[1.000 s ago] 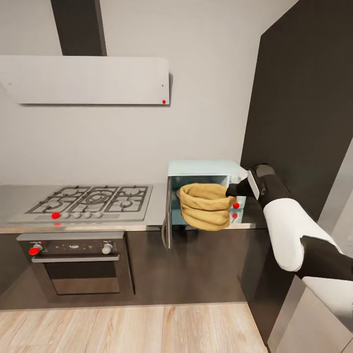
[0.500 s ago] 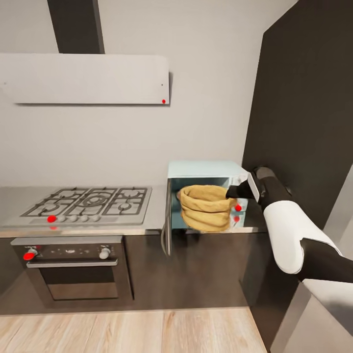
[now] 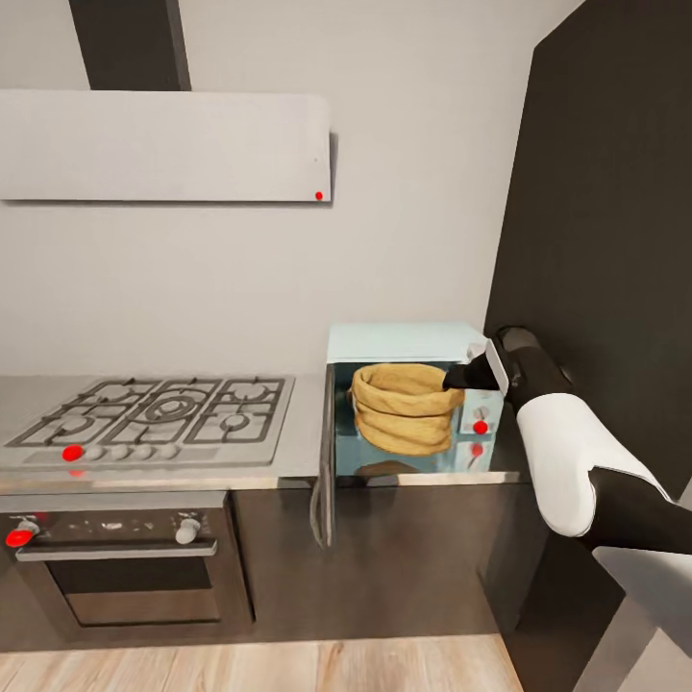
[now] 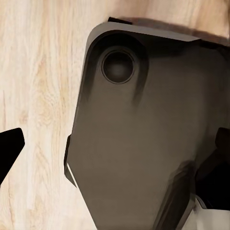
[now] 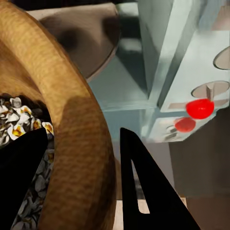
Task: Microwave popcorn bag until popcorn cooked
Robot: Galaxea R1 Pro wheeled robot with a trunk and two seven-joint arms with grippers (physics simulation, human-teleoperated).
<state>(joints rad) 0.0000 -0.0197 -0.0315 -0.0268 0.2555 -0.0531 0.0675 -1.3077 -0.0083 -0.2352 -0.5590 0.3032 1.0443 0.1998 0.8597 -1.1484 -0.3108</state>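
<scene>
At the far left of the head view the steel gas hob [image 3: 154, 420] sits in the grey table [image 3: 303, 423], with the dark oven [image 3: 115, 562] below it and the flat white hood [image 3: 163, 146] on the wall above. Next comes the microwave [image 3: 404, 343], its door [image 3: 325, 461] swung wide open. The popcorn bag [image 3: 402, 407] hangs in the mouth of the cavity, clear of its floor. The right hand [image 3: 459, 377] pinches the bag's thick rim, one finger inside and one outside; the right wrist view shows kernels [image 5: 19, 129] in the bag. In the left wrist view the left hand [image 4: 115, 158] has its fingers spread wide, holding nothing, above the robot's dark base [image 4: 143, 134] and wood floor [image 4: 38, 96].
</scene>
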